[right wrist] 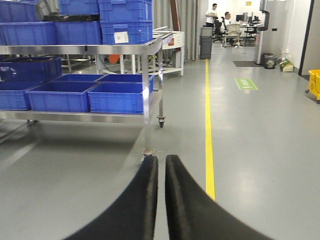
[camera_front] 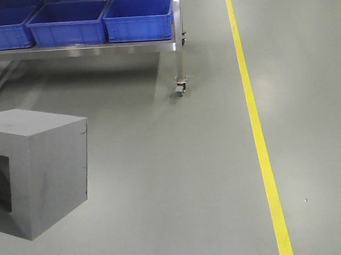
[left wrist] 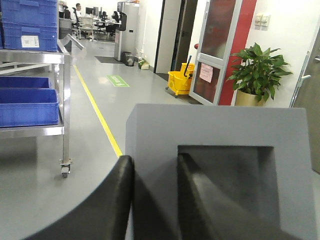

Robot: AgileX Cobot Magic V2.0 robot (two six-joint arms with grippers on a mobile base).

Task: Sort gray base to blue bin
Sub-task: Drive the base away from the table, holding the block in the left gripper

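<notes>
Steel desk (camera_front: 74, 49) on castors spans the far left of the floor and carries a row of blue tubs, the nearest of them the blue bin (camera_front: 138, 19). A yellow floor line (camera_front: 258, 129) runs past on the right. The gray base (camera_front: 44, 161) sits at the low left of the front view, well apart from the bins, its square recess facing sideways. The left pincer (left wrist: 154, 160) clamps one wall of the block, one finger outside and one inside the recess. The right pincer (right wrist: 161, 159) is closed on nothing, its fingers almost touching.
</notes>
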